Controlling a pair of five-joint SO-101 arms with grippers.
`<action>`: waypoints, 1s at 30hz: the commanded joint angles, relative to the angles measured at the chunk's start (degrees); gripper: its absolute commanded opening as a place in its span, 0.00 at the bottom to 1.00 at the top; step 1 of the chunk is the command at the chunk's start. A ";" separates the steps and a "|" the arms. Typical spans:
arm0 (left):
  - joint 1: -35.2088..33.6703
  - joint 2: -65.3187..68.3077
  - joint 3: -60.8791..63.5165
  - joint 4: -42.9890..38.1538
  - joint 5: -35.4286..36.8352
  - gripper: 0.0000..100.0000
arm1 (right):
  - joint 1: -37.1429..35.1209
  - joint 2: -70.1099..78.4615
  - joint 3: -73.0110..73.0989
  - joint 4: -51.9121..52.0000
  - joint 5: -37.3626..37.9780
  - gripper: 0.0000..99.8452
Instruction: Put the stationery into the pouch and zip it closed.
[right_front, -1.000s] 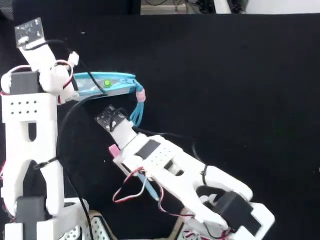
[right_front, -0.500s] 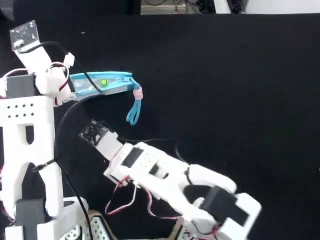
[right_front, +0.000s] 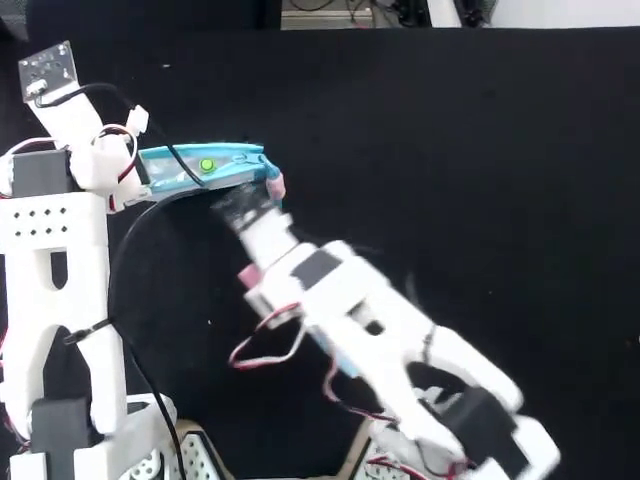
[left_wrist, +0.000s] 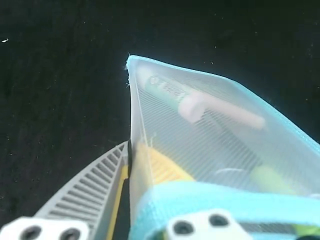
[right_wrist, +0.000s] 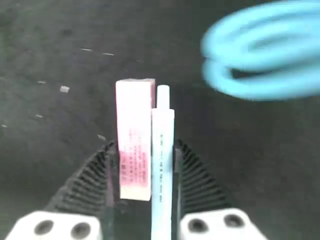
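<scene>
Up at about ten o'clock on the black table (right_front: 480, 200), the blue mesh pouch (left_wrist: 210, 145) is pinched at one end by the left gripper (left_wrist: 129, 165), its claw clenched on the fabric edge. Through the mesh show a white capped tube (left_wrist: 200, 102) and a green item (left_wrist: 272, 177). Just by the pouch's three o'clock end, near its blue wrist loop (right_wrist: 265, 60), the right gripper (right_wrist: 144, 150) grasps a pink eraser (right_wrist: 135, 160) and a white pen (right_wrist: 163, 170) side by side between its fingers. Beyond the table's twelve o'clock edge runs a pale strip of floor (right_front: 320, 20) with dark cables (right_front: 400, 10).
</scene>
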 joint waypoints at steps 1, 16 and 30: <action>-2.42 0.35 0.13 -0.88 0.09 0.03 | 6.59 -6.55 -0.22 4.13 4.31 0.01; -2.68 0.35 0.13 -0.88 0.09 0.03 | 20.75 22.99 -17.45 12.04 7.82 0.14; -2.33 0.35 0.22 -1.05 0.09 0.03 | 25.58 14.90 -17.36 15.30 7.65 0.18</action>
